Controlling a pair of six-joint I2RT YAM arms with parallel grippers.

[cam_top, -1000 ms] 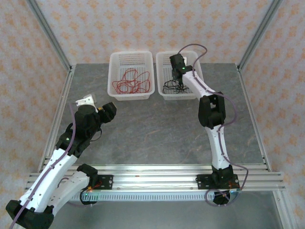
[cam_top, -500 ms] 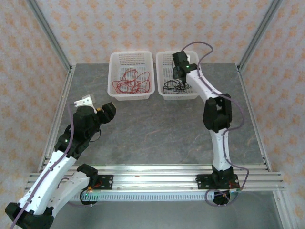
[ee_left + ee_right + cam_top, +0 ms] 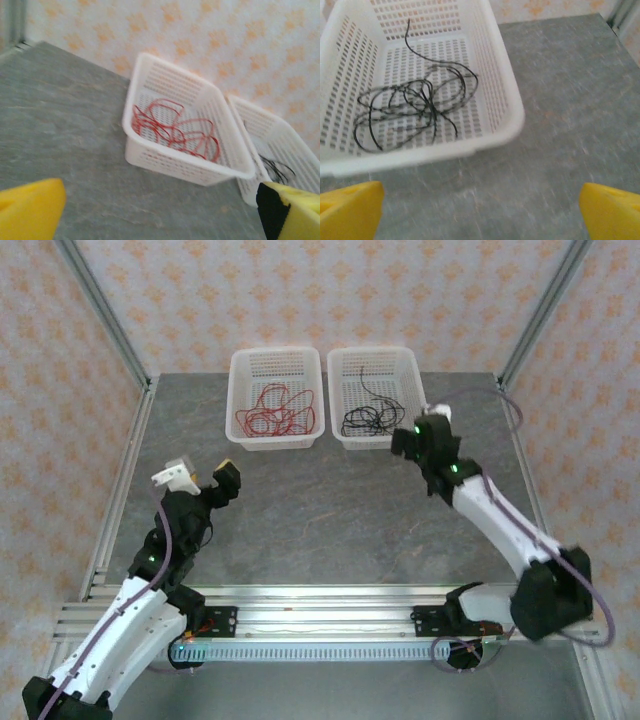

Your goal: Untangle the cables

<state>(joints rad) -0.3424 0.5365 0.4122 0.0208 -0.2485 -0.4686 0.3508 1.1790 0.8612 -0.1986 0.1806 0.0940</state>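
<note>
The red cables [image 3: 275,412] are lying in a loose, curly pile inside the left white basket [image 3: 275,353]. The black cables [image 3: 368,420] are lying in a tangle inside the right white basket [image 3: 372,351]. Both baskets are sitting just beside each other at the far edge of the grey tabletop [image 3: 320,510]. The left claw [image 3: 203,478] is hanging over the left side of the tabletop, well apart from the baskets. Its yellow fingers [image 3: 27,207] are spreading wide and holding nothing. The right claw [image 3: 418,432] is hovering near the front right corner of the right white basket, also spreading wide and holding nothing.
</note>
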